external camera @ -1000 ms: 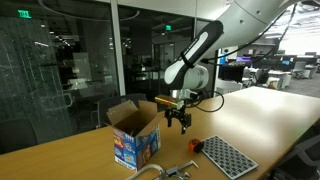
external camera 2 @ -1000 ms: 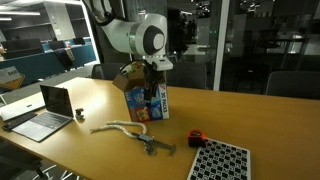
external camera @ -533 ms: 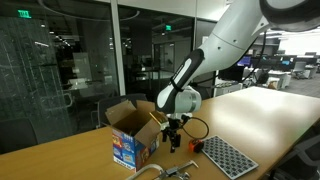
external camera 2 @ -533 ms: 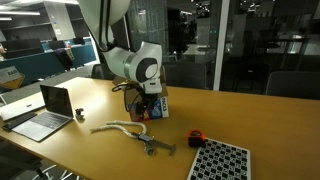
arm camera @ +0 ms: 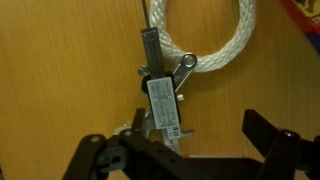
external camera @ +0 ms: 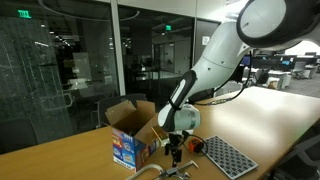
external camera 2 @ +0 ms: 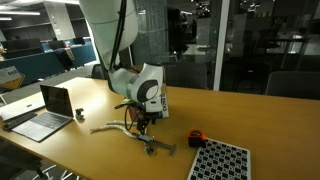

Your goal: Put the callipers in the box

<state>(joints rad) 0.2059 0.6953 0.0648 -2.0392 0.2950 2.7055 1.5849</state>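
Since half a second ago we have brought the gripper (external camera 2: pixel 144 126) down from beside the box to just above the table (external camera 2: pixel 95 155). In the wrist view our fingers (arm camera: pixel 95 160) stand wide apart, gripping nothing, one on either side of the callipers (arm camera: pixel 160 95). The callipers lie flat on the wood, running from 12 to 6 o'clock in that view, their upper end beside a white rope (arm camera: pixel 215 50) loop at 1 o'clock. In an exterior view the box (external camera: pixel 133 141) sits at 9 o'clock of the gripper, flaps open. An orange piece (external camera 2: pixel 196 137) lies at 3 o'clock of the callipers, and a black-and-white checkered board (external camera 2: pixel 218 160) at 4 o'clock.
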